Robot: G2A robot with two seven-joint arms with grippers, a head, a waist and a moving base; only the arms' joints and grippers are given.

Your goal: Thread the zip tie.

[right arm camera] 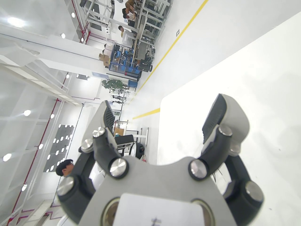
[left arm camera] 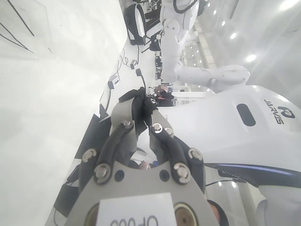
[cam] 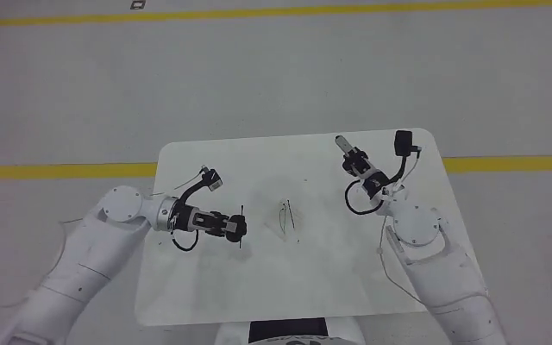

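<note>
My left gripper [cam: 236,227] hovers over the left half of the white table [cam: 259,285], shut on a thin black zip tie [cam: 241,226] that stands crosswise in its fingertips. In the left wrist view the tie [left arm camera: 142,81] sticks out beyond the closed black pads [left arm camera: 137,109], ending in its small square head. Two more black zip ties [cam: 287,216] lie loose at the table's middle, also seen as thin dark lines [left arm camera: 17,12]. My right gripper [cam: 343,142] is raised near the table's far right edge, open and empty [right arm camera: 162,114].
The table's far edge [right arm camera: 178,99] lies just beyond the right fingers [right arm camera: 215,115]. A yellow floor line [cam: 276,12] runs behind the table. A black cable [cam: 352,197] loops beside the right wrist.
</note>
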